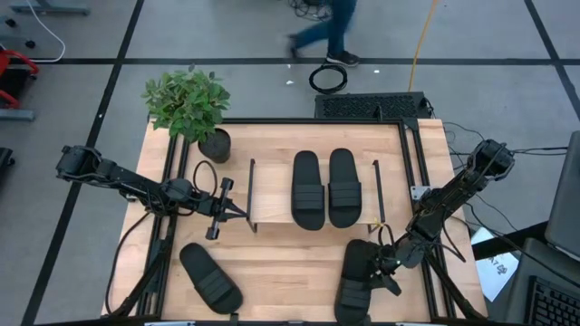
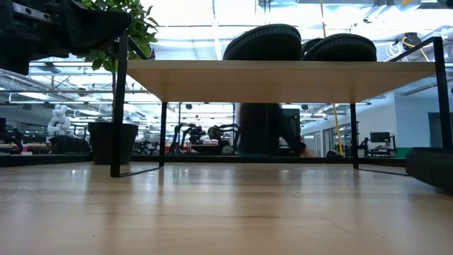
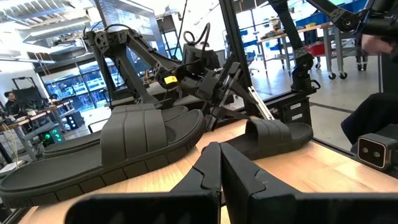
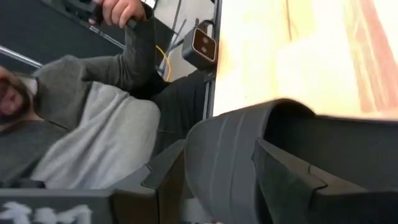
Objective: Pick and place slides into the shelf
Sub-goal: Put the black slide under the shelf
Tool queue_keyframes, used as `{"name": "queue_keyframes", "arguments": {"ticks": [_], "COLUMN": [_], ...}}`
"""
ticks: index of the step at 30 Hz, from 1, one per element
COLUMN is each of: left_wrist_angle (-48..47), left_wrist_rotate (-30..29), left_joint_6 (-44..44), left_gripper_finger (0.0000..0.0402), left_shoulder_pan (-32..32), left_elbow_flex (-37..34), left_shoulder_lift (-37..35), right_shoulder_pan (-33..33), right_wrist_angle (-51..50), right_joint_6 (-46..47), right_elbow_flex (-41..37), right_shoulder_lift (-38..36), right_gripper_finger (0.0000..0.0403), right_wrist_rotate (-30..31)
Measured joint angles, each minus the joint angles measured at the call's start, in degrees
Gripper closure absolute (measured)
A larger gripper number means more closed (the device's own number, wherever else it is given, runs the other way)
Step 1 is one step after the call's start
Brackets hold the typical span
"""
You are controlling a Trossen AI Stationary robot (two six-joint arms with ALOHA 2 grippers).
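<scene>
Two black open-toe slides with wide ribbed straps (image 1: 325, 188) lie side by side on the small low shelf with the pale wood top and thin black metal legs (image 1: 272, 192); two more are down on the big wooden table; one black slide (image 1: 210, 277) lies near the front on the left side, well apart from both arms; the other black slide (image 1: 359, 279) lies at the front on the right side, and the right gripper (image 1: 390, 263) is right at it.

In the right wrist view the right gripper's two dark fingers (image 4: 283, 177) stand spread, one on each side of the slide's wide strap (image 4: 227, 158); they do not look squeezed on it yet.

The left gripper (image 1: 237, 211) waits just beside the shelf's left edge, its fingers (image 3: 214, 171) pressed together with nothing in them.

The slides look light and a bit soft and bendy, like foam or rubber; they should not break; the flat sole is too wide to pinch, so the raised strap is the best place to hold; its ribs should help stop slipping; a grip near the middle of the strap should keep the slide from tipping.
</scene>
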Motion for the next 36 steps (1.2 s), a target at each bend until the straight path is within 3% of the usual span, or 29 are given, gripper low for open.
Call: {"name": "queue_keyframes", "arguments": {"ticks": [10, 18, 25, 30, 34, 36], "left_wrist_angle": [-0.98, -1.31, -2.59, -2.65, -2.65, -2.62], "left_wrist_rotate": [0.0, 0.0, -0.04, -1.45, -3.61, -4.33], "left_joint_6": [0.04, 0.07, 1.27, 1.72, 1.75, 1.76], "left_gripper_finger": [0.0398, 0.0398, 0.0398, 0.0398, 0.0398, 0.0399], "left_shoulder_pan": [0.0, 0.01, 0.0, 0.02, 0.02, 0.02], "left_elbow_flex": [0.0, 0.0, 0.0, 0.0, 0.0, 0.0], "left_shoulder_lift": [0.0, 0.02, 0.0, 0.0, 0.0, 0.0], "right_shoulder_pan": [0.16, 3.18, 11.94, 16.02, 16.29, 16.14], "right_wrist_angle": [0.79, 1.13, -0.44, 3.08, 10.51, 15.81], "right_joint_6": [4.46, -8.24, -24.07, -41.77, -57.3, -64.39], "right_elbow_flex": [0.04, 0.79, 0.81, 0.81, 0.81, 0.83], "right_shoulder_lift": [-0.83, -8.84, -17.25, -17.1, -14.52, -13.09], "right_gripper_finger": [0.0222, 0.0222, 0.0222, 0.0222, 0.0222, 0.0222], "right_wrist_rotate": [-5.93, -5.85, 5.17, 15.55, 15.57, 11.59]}}
